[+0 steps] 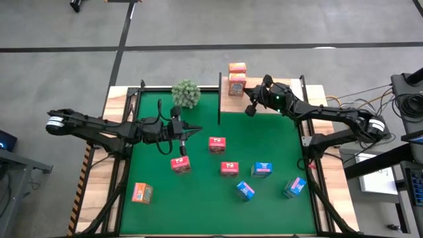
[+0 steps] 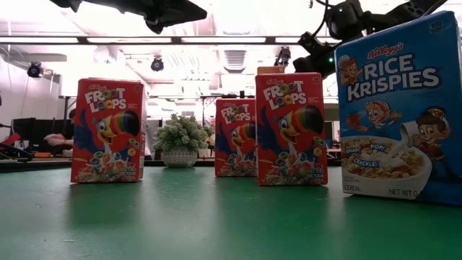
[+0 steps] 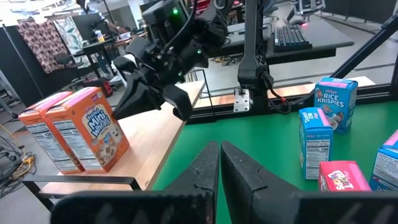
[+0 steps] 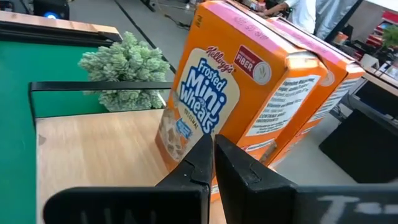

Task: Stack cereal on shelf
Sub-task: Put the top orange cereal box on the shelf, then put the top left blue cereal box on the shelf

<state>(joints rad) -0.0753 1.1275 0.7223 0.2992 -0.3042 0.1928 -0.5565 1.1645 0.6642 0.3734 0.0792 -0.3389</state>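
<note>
Two orange cereal boxes stand upright on the light wooden shelf at the far right; they also show in the right wrist view. My right gripper is shut and empty, just right of the nearer orange box, apart from it. My left gripper is shut and empty above the mat's middle. Three red boxes, three blue boxes and one orange box stand on the green mat.
A round green plant stands at the mat's far edge, left of the shelf. A thin black post rises at the shelf's left end. Bare board lies beside the orange boxes. Black frame rails run along the mat's sides.
</note>
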